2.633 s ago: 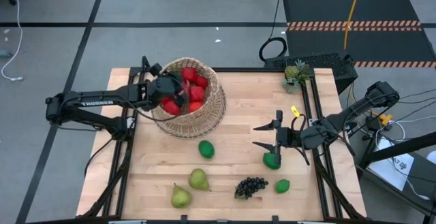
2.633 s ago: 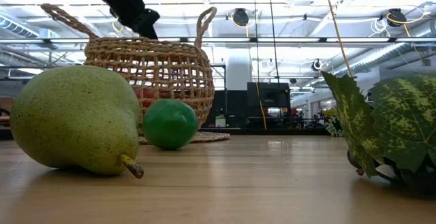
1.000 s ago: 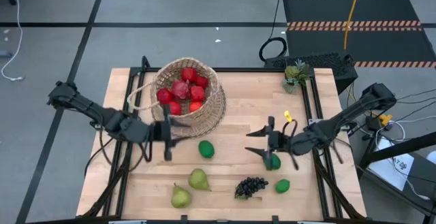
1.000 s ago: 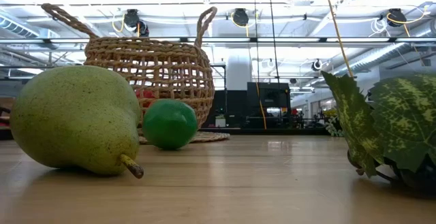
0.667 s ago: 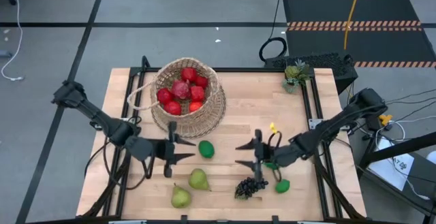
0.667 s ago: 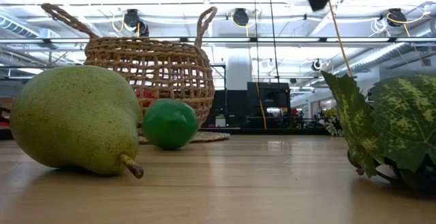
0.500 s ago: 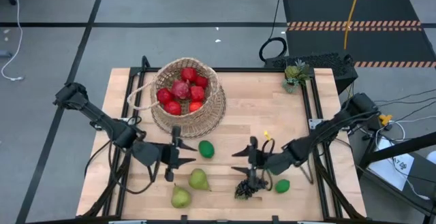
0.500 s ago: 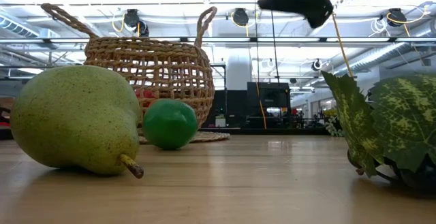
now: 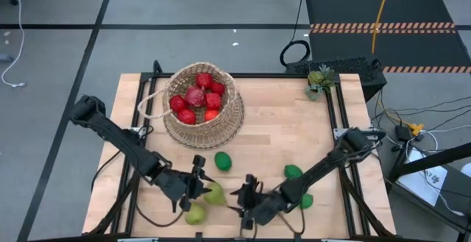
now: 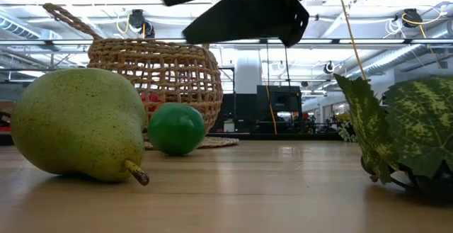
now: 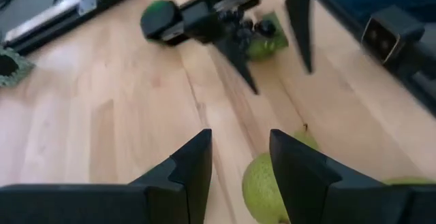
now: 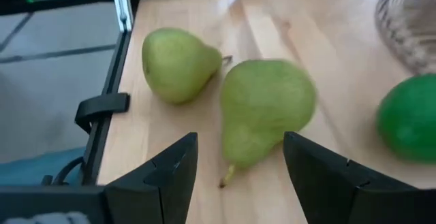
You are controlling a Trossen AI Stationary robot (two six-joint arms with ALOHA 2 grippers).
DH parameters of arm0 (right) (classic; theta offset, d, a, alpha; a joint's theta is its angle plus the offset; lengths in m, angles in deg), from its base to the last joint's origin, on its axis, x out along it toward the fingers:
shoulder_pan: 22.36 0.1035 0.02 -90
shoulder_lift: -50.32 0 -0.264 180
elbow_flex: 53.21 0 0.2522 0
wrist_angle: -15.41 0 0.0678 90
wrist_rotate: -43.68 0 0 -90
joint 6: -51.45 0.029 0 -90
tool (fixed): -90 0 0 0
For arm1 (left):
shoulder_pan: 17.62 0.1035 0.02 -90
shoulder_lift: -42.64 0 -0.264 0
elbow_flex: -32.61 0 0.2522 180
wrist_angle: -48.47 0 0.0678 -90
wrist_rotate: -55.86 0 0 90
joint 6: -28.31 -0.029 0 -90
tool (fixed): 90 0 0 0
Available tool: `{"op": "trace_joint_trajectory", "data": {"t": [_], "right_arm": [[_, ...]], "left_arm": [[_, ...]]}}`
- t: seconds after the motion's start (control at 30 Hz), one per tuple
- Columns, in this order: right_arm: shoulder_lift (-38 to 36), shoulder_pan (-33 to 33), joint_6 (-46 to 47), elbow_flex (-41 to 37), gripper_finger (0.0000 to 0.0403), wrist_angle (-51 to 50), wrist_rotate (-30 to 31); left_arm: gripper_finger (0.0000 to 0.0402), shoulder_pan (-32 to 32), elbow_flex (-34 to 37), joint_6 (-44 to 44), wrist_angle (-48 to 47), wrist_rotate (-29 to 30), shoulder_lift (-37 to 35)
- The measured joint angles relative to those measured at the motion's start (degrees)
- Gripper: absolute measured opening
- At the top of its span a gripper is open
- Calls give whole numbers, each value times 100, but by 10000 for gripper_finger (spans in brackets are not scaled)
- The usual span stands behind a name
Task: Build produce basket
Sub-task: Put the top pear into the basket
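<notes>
Both tools, the left tool (image 9: 197,180) and right tool (image 9: 246,200), hang open over the pears (image 9: 214,193) near the counter's (image 9: 265,117) front, so next, probably, one closes on a pear and carries it to the basket (image 9: 200,108).

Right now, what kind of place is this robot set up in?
Probably a lab or workshop: a wooden table on a grey floor marked with black tape lines, a hazard-striped mat behind it, and exposed ceiling pipes in the low view.
</notes>
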Motion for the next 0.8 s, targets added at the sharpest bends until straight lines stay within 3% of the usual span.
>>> {"op": "trace_joint_trajectory", "data": {"t": [0.17, 0.8], "right_arm": [[471, 110, 305, 500, 210, -391, -5], [1222, 37, 541, 516, 210, 206, -280]], "left_arm": [[149, 34, 2, 127, -19, -2, 362], [149, 120, 2, 783, -319, -17, 540]]}}
